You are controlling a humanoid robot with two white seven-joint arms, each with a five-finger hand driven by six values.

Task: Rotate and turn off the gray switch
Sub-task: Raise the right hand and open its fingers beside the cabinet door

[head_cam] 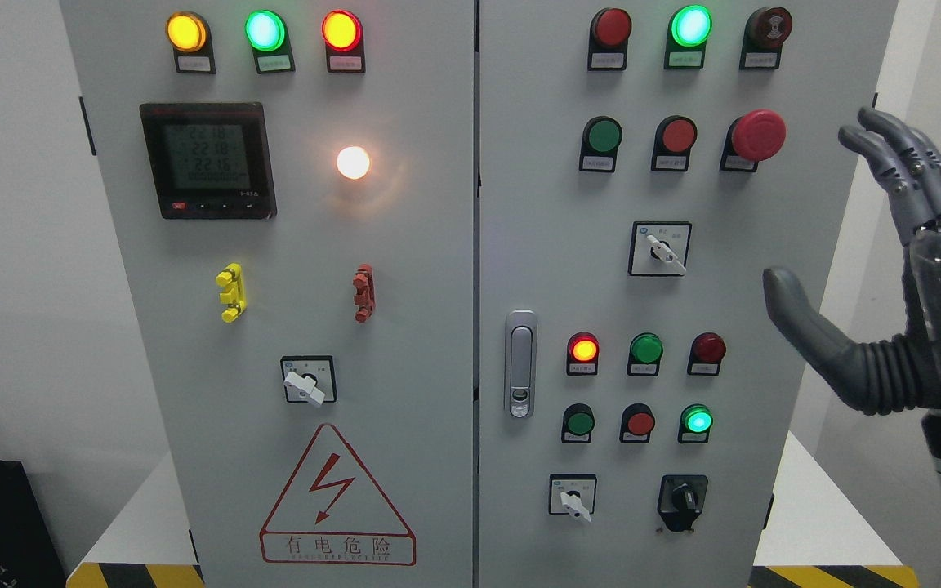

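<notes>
Industrial test or training lab: grey electrical control cabinet (470,327) with indicator lamps (265,31), pushbuttons, rotary switches, digital power meter (207,159), high-voltage warning sign (337,498); plain white walls (21,286), yellow-black hazard tape (136,575) at the base.

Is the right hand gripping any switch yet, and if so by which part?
Nothing is held. The right hand is raised open beside the cabinet's right edge, fingers spread, touching none of the gray switches.
</notes>
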